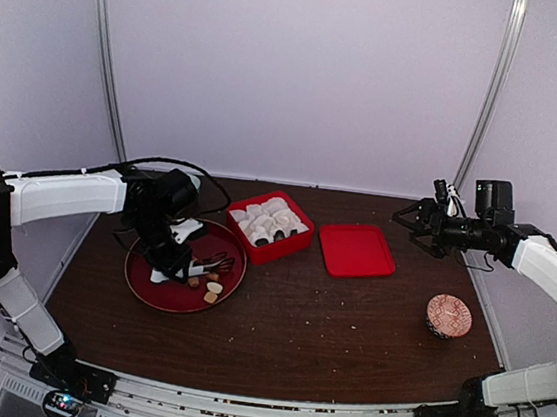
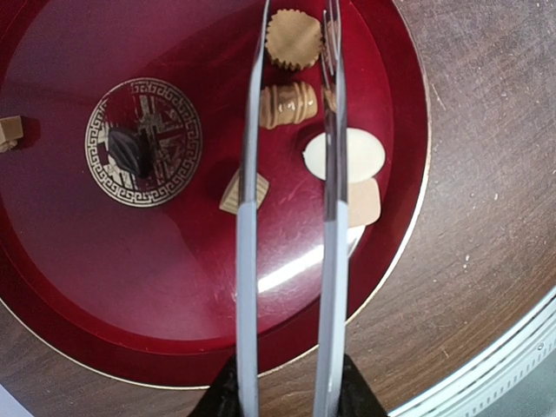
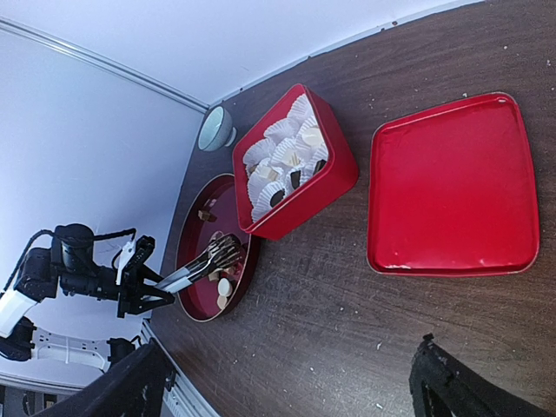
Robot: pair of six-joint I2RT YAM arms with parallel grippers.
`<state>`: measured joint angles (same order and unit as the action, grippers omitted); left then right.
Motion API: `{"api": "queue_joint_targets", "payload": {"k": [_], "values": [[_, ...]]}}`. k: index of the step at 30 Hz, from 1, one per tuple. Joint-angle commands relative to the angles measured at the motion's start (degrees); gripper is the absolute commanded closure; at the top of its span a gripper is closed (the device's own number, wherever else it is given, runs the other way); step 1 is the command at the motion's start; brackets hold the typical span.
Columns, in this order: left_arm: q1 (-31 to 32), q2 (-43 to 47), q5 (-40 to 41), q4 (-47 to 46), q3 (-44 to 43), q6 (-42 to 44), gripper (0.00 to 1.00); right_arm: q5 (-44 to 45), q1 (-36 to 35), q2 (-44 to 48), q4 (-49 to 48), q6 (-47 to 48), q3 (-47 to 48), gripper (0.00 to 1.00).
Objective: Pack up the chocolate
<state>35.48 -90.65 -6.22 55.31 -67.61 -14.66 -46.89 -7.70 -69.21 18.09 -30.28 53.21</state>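
- The chocolate point(image 2: 288, 104) is mostly found as loose pieces on a round dark red plate point(image 2: 174, 287). Tan pieces and a cream-white oval are gathered near one edge, a dark piece is set on the plate's patterned centre, and one tan piece lies apart at the opposite side.
- A few more pieces are seen in white paper cups point(image 1: 267, 217) inside an open red box point(image 1: 276, 252), just beside the plate.
- Metal tongs point(image 2: 248, 261) are held over the plate, arms apart, with the ridged tan piece and a round fluted one seen between them. Whether any piece is touched cannot be told.
- The tongs are clamped partway along their handles by the left hand point(image 2: 291, 398).
- The box's red lid point(image 1: 356, 251) is laid flat on the dark wooden bench point(image 1: 323, 345), beside the box.
- A small patterned bowl point(image 1: 448, 315) is placed well apart, toward the right.
- The right hand point(image 1: 409, 226) is held above the bench beyond the lid, its fingers spread wide with nothing between them.
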Motion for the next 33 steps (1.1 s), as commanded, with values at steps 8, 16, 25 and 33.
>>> {"api": "queue_joint_targets", "payload": {"k": [8, 16, 25, 33], "values": [[-0.49, 3.03, 0.03, 3.09, -7.37, 0.26, 0.84, -0.48, -0.38, -0.05, -1.87, -0.04, 0.69, 0.00], [-0.87, -1.30, 0.78, 6.43, -21.12, 1.16, 0.84, -0.65, -0.38, -0.44, -2.29, -0.19, 0.81, 0.00], [-2.54, -13.92, 2.24, 4.17, -36.29, -0.38, 0.83, -0.39, -0.38, -0.42, -2.80, -0.48, 0.88, 0.00], [-3.64, -23.49, 3.45, 2.94, -44.63, -1.48, 0.83, -0.24, -0.38, -0.75, -2.25, 0.06, 1.45, 0.00]]}}
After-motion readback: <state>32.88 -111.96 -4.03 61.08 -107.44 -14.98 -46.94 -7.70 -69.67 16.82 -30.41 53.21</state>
